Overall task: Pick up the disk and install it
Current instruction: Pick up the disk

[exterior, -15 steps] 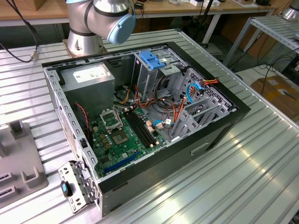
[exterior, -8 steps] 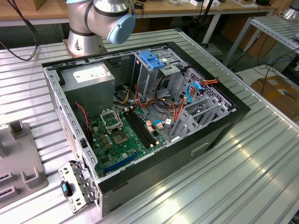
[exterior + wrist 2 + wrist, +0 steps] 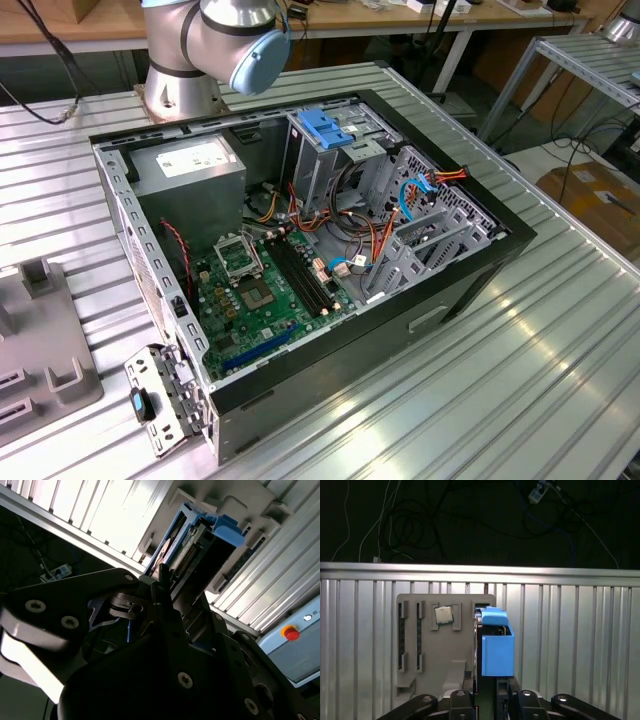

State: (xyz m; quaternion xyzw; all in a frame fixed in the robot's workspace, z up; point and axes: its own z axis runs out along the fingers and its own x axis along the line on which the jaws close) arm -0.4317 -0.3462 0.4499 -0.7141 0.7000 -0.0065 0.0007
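The disk (image 3: 497, 645) stands on edge, its blue plastic rail frame toward the first wrist camera, at the right side of a grey holder plate (image 3: 445, 655). In the second wrist view the disk (image 3: 192, 540) shows its metal side and connector edge under the blue frame. My gripper (image 3: 494, 692) sits directly behind it, black fingers (image 3: 162, 580) pressed against both of its sides, so it looks shut on the disk. The open computer case (image 3: 300, 240) lies on the ribbed metal table, with a blue bracket (image 3: 325, 125) at its drive bay.
The grey holder plate also carries a processor chip (image 3: 443, 614) and memory slots. A grey power supply (image 3: 190, 165) and the green motherboard (image 3: 260, 290) fill the case. The table edge (image 3: 480, 571) lies just past the plate. A red button (image 3: 290, 633) sits beside the table.
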